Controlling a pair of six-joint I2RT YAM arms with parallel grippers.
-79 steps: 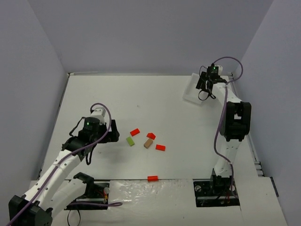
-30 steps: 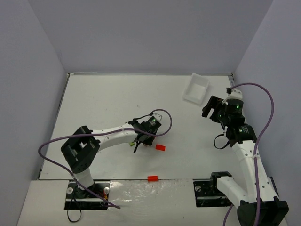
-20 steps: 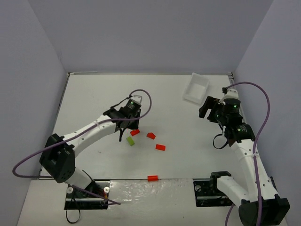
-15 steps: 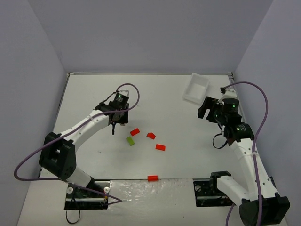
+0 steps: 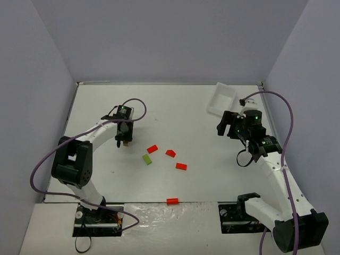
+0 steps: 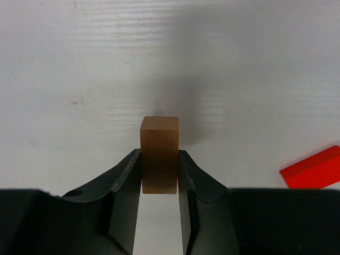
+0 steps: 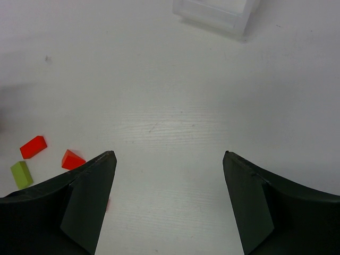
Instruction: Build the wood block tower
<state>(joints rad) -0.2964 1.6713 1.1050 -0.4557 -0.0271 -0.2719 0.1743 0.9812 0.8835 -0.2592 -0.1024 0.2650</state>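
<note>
No stacked tower shows; the blocks lie loose. My left gripper (image 5: 126, 139) is shut on a plain tan block (image 6: 159, 154), held upright between its fingers (image 6: 127, 175) just over the table; I cannot tell if it touches. Three red blocks (image 5: 152, 149), (image 5: 170, 153), (image 5: 181, 166) and a lime green block (image 5: 147, 159) lie at mid-table, right of it. Another red block (image 5: 172, 201) lies at the near edge. My right gripper (image 7: 169, 155) is open and empty, above the table at the right (image 5: 227, 127).
A white rectangular tray (image 5: 221, 99) stands at the back right, also at the top of the right wrist view (image 7: 218, 13). Grey walls close the table on three sides. A red block (image 6: 313, 169) lies right of the left fingers.
</note>
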